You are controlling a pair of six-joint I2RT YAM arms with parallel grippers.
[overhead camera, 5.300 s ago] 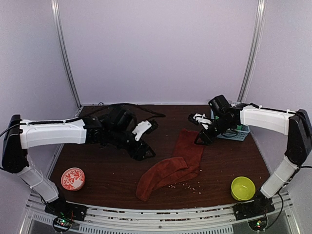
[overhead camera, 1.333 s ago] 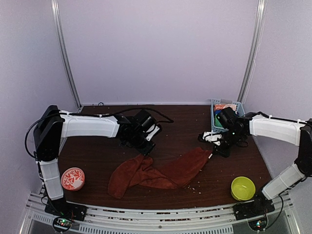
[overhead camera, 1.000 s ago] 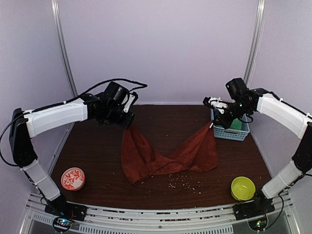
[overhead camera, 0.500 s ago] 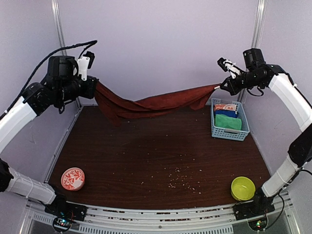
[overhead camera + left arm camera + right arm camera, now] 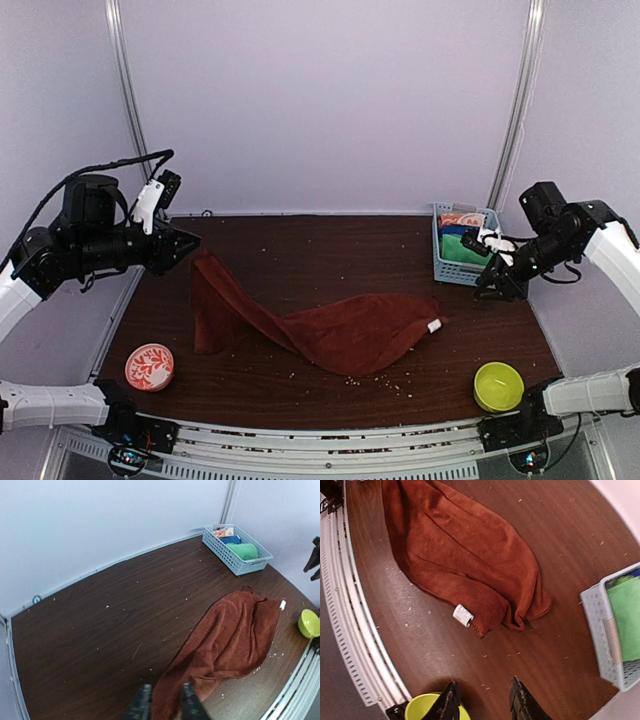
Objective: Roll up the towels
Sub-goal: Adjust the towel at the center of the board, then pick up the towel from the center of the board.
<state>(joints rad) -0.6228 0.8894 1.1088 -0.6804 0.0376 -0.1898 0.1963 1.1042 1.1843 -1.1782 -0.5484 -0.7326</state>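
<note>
Rolling isn't starting yet: red towel (image 5: 350, 335) is lying unrolled and rumpled on the bench (image 5: 330, 250) near the basket (image 5: 450, 275), green towel (image 5: 243, 550) is sitting inside the basket, right claw (image 5: 483, 684) is hanging spread and empty beside the basket, and left claw (image 5: 165, 687) is hovering at the red towel's end farthest from the basket, pinching or not I can't tell.

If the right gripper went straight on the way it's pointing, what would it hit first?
Probably bare table right ahead of the right gripper, just short of the rust-red towel and its tagged corner, though depth is unclear.
</note>
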